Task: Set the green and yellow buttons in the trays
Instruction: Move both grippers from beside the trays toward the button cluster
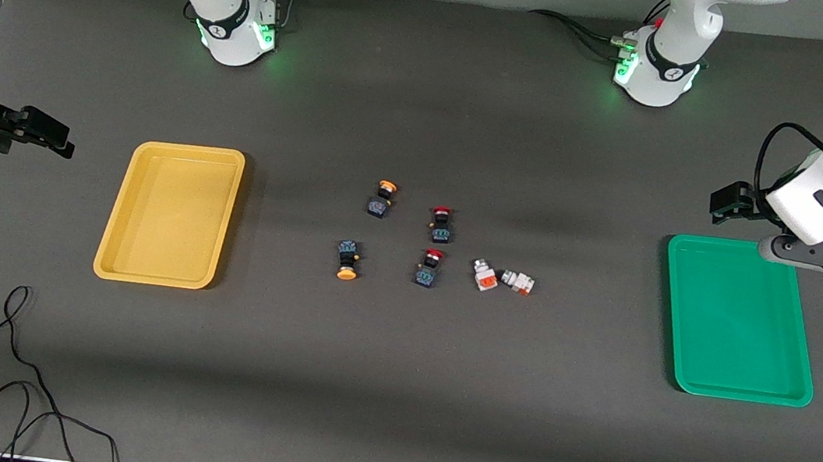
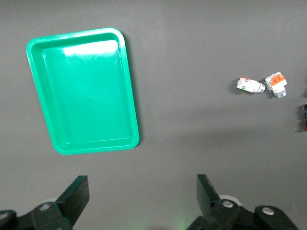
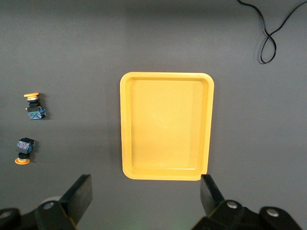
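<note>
Yellow tray, green tray, btns between

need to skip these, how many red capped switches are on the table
2, both mid-table between the trays: one farther from the front camera, the other nearer, beside the white-bodied pair. None looks hidden.

— Where is there room to pass?

— Bare table lies between the yellow tray and the cluster of buttons, and again between the cluster and the green tray. Both trays hold nothing.

— And in the cluster?

— The two yellow-capped buttons lie apart, with open gaps around each. The two red-capped ones lie just beside them. The two white buttons touch or nearly touch, so no gap there.

— Anything else in the way?

— A black cable loops on the table nearer the camera than the yellow tray. The left gripper and the right gripper both hang with jaws spread wide.
</note>
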Controlling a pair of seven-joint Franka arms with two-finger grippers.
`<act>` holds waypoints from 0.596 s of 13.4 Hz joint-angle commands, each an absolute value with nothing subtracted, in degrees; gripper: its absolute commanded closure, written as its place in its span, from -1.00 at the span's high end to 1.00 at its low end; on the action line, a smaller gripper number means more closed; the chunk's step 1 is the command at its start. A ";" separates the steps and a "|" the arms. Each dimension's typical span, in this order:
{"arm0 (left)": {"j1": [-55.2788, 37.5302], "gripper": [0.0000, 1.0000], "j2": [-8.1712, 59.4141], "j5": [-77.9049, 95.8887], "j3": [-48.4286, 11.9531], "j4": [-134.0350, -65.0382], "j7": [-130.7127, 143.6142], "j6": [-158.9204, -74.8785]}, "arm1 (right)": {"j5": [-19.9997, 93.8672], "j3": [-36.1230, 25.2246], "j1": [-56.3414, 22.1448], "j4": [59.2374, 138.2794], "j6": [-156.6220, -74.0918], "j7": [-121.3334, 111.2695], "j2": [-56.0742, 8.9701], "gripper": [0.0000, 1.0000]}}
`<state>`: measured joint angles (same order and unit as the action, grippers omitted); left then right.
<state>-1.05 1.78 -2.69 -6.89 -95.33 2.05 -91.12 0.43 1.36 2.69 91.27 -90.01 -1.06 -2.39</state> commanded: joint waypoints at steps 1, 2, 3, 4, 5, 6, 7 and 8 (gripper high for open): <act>-1.05 1.00 2.46 -2.64 -6.86 -93.69 1.85 -89.74 | -0.70 1.49 2.55 89.82 -89.65 -1.76 -3.16 1.00; -1.05 0.99 2.46 -2.64 -6.86 -93.69 1.85 -89.74 | -0.70 1.49 2.55 89.74 -89.65 -1.93 -3.16 1.00; -1.05 1.00 2.46 -2.64 -6.86 -93.60 1.85 -89.74 | -0.70 1.49 2.55 89.74 -89.65 -2.02 -3.16 1.00; -1.05 1.00 2.46 -2.64 -6.86 -93.60 1.85 -89.74 | -0.79 1.49 2.55 89.65 -89.74 -2.02 -3.43 1.00; -1.05 1.00 2.46 -2.64 -6.86 -93.60 1.85 -89.74 | -0.79 1.58 2.55 89.74 -89.65 -1.85 -3.43 1.00; -1.05 1.00 2.46 -2.64 -6.86 -93.69 1.85 -89.74 | -0.70 1.50 2.55 89.74 -89.65 -1.41 -3.34 1.00; -1.05 1.00 2.46 -2.64 -6.86 -93.69 1.85 -89.74 | -0.70 1.58 2.55 89.74 -89.65 -1.41 -3.25 1.00; -1.05 0.99 2.46 -2.64 -6.86 -93.69 1.85 -89.74 | -0.70 1.58 2.46 90.26 -89.65 -1.41 -3.08 1.00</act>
<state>-1.05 1.79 -2.69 -6.89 -95.33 2.05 -91.09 0.43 1.36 2.68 91.27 -90.01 -1.07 -2.54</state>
